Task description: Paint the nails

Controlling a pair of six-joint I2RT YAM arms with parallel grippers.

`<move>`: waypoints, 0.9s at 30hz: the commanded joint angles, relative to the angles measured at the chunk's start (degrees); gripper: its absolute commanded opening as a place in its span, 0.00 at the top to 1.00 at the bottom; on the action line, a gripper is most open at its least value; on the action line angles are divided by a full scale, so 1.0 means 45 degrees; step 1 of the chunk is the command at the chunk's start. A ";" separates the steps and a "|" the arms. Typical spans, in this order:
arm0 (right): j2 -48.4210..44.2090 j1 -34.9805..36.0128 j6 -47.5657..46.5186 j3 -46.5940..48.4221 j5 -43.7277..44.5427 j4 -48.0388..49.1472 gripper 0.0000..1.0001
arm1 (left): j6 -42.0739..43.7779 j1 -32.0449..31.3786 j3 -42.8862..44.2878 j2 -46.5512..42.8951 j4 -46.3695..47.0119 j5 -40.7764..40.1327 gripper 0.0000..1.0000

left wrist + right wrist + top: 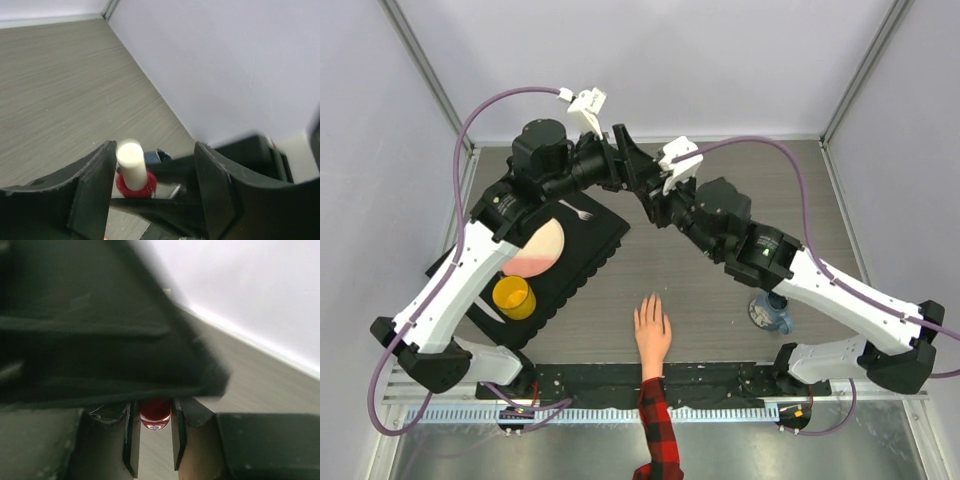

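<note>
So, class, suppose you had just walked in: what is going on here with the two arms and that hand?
The two arms meet over the far part of the table. The right arm's fingers are shut on a small red polish bottle. The left arm's fingers stand open on either side of its white cap. A hand in a plaid sleeve lies flat near the arms' bases, with nothing at the nails yet.
</note>
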 commanded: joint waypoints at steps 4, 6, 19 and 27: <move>-0.1440 -0.4654 0.3852 -0.0782 -0.9343 0.1125 0.99 | -0.1007 0.0756 -0.2219 -0.1722 0.4035 0.2209 0.28; -0.1480 -0.5554 0.4343 -0.0879 -1.1240 0.1495 0.99 | -0.1202 0.0854 -0.2357 -0.1723 0.4348 0.2677 0.28; -0.0153 -0.8096 1.2020 -0.2130 -1.8100 0.8821 0.99 | -0.4464 0.2144 -0.2925 -0.0922 0.8275 0.5275 0.30; 0.0199 -0.8096 1.1748 -0.1876 -1.8432 0.8256 0.99 | -0.5578 0.2086 -0.2787 -0.0297 0.9799 0.6215 0.41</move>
